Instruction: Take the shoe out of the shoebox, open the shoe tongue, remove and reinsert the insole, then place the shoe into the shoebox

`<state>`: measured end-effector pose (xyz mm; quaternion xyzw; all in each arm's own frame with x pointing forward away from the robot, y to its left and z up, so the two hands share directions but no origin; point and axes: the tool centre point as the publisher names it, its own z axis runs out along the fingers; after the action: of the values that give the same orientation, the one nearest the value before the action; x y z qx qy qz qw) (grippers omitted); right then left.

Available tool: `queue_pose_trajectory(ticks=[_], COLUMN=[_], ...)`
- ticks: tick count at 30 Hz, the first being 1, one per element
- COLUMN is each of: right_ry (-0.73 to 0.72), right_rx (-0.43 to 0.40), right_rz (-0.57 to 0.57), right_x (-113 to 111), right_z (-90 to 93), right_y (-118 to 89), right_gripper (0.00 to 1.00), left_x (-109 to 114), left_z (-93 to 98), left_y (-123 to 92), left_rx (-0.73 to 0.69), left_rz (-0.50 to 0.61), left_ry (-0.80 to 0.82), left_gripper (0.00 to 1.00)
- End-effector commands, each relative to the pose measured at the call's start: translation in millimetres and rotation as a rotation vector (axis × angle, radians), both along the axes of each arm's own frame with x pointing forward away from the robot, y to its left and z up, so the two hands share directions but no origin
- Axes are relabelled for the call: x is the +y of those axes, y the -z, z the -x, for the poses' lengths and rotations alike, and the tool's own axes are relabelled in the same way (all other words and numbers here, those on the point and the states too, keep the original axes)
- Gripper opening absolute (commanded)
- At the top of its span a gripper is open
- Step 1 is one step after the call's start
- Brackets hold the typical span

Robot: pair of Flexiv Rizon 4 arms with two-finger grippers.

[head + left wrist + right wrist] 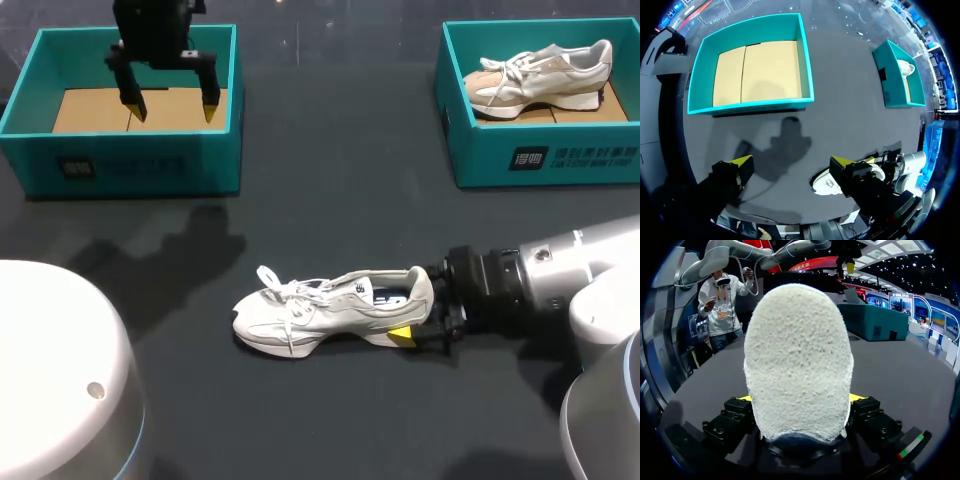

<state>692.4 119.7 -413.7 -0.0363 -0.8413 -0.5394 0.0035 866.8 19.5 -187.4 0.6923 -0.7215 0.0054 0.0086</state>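
A white sneaker (330, 305) stands on its sole on the dark table, toe toward the left. My right gripper (405, 312) comes in from the right and is shut on its heel, one yellow tip showing beside the sole. In the right wrist view the fuzzy heel (797, 360) fills the space between the fingers (737, 412), touching both. My left gripper (173, 108) hangs open and holding nothing above the table just in front of the teal shoebox (130, 165) at the back left, whose cardboard floor is bare. The left wrist view looks down past its own gripper (791, 162) at that shoebox (755, 105) and the sneaker (825, 182).
A second teal shoebox (545, 155) stands at the back right with another pale sneaker (540, 75) inside. A white rounded robot base (55, 380) fills the near left corner. Dark tabletop (340, 180) lies between the two boxes.
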Motion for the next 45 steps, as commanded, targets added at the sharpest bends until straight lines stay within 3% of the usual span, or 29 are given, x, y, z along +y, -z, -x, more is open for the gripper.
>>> queue_pose_trajectory(ticks=[1, 5, 11, 17, 24, 32, 45], right_ry=[0.0, 0.0, 0.0, 0.0, 0.0, 0.0, 0.0], right_rx=[-0.001, -0.001, -0.001, -0.001, -0.001, -0.001, -0.001], right_rz=[0.004, 0.004, 0.004, 0.004, 0.004, 0.004, 0.004], right_x=[-0.2, -0.2, -0.2, -0.2, -0.2, -0.2, -0.2], right_z=[0.8, 0.8, 0.8, 0.8, 0.8, 0.8, 0.8], right_y=[-0.1, -0.1, -0.1, -0.1, -0.1, -0.1, -0.1], right_gripper=[0.0, 0.0, 0.0, 0.0, 0.0, 0.0, 0.0], left_x=[0.6, 0.6, -33.6, -66.8, -112.1, -161.8, -161.8], left_z=[0.4, 0.4, 59.2, 115.3, 154.5, 178.8, 178.8], left_y=[0.0, 0.0, -4.5, 8.3, 31.2, 57.9, 57.9], left_rx=[-0.001, -0.001, -0.001, -0.02, 0.003, 0.06, 0.06], left_rz=[0.001, 0.001, 0.063, 0.02, -0.014, -0.024, -0.024], left_ry=[0.0, 0.0, 0.009, 0.058, 0.112, 0.1, 0.1], left_gripper=[1.0, 1.0, 1.0, 1.0, 1.0, 1.0, 1.0])
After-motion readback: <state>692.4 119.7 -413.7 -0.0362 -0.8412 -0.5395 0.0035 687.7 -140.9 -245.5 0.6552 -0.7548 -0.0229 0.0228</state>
